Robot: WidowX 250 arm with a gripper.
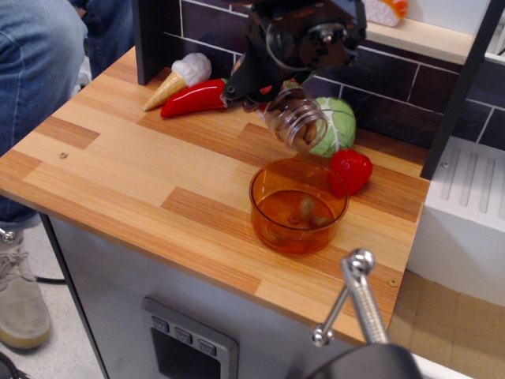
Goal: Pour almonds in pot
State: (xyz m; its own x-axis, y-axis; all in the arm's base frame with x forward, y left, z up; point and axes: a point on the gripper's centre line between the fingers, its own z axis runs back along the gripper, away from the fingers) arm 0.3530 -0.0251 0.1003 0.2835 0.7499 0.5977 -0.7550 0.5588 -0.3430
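My black gripper point(272, 93) is shut on the clear plastic jar point(296, 120) and holds it tilted mouth-down above the far rim of the orange pot point(264, 207). A few brown almonds point(309, 136) still sit at the jar's mouth. Some almonds point(304, 214) lie on the bottom of the pot. The pot stands upright on the wooden counter, near its front right part. The jar's label is mostly hidden by the gripper.
A green cabbage point(338, 126) and a red strawberry point(350, 170) lie just behind the pot. A red pepper point(192, 99) and an ice cream cone point(178, 79) lie at the back left. A person's leg point(39, 71) is at the left. A metal handle point(357, 300) stands at the front right.
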